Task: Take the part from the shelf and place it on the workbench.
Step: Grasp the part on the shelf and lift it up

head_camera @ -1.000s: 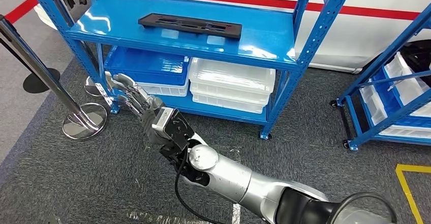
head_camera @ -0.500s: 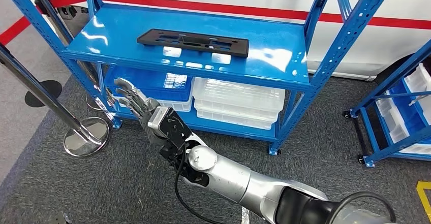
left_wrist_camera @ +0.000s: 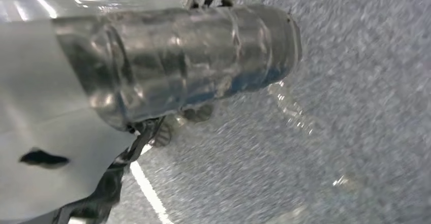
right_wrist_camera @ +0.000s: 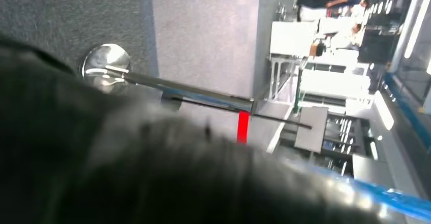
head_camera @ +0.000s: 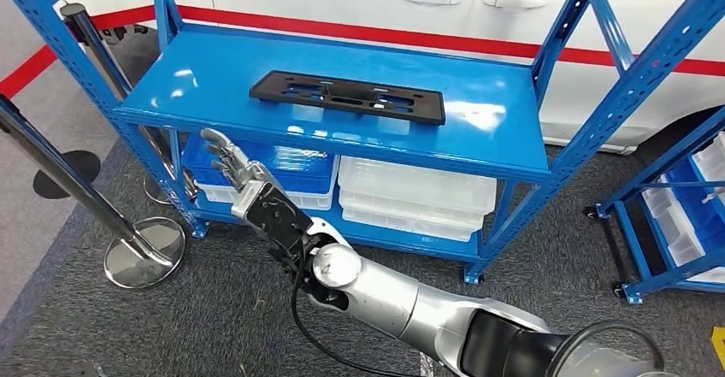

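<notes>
A long flat black part (head_camera: 346, 97) with cut-outs lies on the top board of the blue shelf (head_camera: 214, 78), near the middle. My right arm reaches in from the lower right, across to the left. Its hand (head_camera: 229, 163) hangs just below the shelf's front edge, left of the part, fingers spread and holding nothing. In the right wrist view that hand is a dark blur (right_wrist_camera: 101, 153). The left wrist view looks down at grey carpet past a grey ribbed cover (left_wrist_camera: 173, 61); how the left hand's fingers lie is not clear.
White bins (head_camera: 419, 193) and blue bins (head_camera: 291, 159) fill the lower shelf level. Chrome barrier posts stand at the left (head_camera: 145, 249). A second blue rack (head_camera: 675, 223) is at the right, and a white car (head_camera: 359, 1) is behind the shelf.
The whole picture has shifted: the camera moved, and the shelf now sits lower and larger. My right hand has risen a little toward the shelf's front edge, still holding nothing.
</notes>
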You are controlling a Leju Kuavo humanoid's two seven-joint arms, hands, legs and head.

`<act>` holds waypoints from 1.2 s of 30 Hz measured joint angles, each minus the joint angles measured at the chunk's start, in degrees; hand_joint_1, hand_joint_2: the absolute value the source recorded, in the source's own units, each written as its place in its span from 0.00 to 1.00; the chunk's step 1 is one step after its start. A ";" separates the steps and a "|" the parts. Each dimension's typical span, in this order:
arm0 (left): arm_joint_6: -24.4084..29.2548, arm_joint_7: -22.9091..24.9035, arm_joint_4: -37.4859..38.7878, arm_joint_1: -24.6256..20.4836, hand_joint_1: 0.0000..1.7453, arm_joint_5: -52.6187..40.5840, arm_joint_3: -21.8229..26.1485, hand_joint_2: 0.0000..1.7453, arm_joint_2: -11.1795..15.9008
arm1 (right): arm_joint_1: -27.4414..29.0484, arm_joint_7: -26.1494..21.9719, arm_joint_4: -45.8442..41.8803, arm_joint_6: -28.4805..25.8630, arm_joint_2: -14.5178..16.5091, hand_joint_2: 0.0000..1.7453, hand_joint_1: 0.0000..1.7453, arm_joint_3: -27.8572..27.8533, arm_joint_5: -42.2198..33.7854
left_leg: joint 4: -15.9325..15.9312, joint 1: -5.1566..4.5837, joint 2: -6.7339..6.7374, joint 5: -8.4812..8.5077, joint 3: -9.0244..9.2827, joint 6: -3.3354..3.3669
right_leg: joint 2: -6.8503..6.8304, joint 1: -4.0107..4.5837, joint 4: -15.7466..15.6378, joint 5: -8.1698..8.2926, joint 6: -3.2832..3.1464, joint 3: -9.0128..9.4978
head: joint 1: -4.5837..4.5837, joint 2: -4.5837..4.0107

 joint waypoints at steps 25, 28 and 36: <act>-0.92 -0.14 0.10 -0.64 0.00 1.05 -1.66 0.00 0.66 | -2.48 -0.85 5.81 2.14 0.70 0.00 0.00 0.46 -3.12 | 1.08 0.51 -3.57 -3.58 1.12 -2.58 | 5.49 -0.11 -13.35 7.39 -2.03 1.19 | 0.18 0.00; -1.63 -1.11 0.16 -0.04 0.00 1.65 -1.67 0.00 0.97 | -2.72 -1.42 7.00 2.81 1.57 0.00 0.00 0.53 -3.33 | 0.36 0.48 -2.05 -2.70 1.99 -1.54 | 5.33 -0.18 -12.88 6.89 -1.08 0.80 | 0.20 -0.01; -1.87 -1.06 0.31 1.14 0.00 1.86 -1.67 0.00 1.44 | -3.13 -1.62 9.10 3.24 2.33 0.00 0.00 0.54 -3.32 | 0.20 0.33 2.65 -3.13 2.63 -0.78 | -0.44 -0.25 -0.42 1.59 -0.21 -4.34 | 0.28 0.00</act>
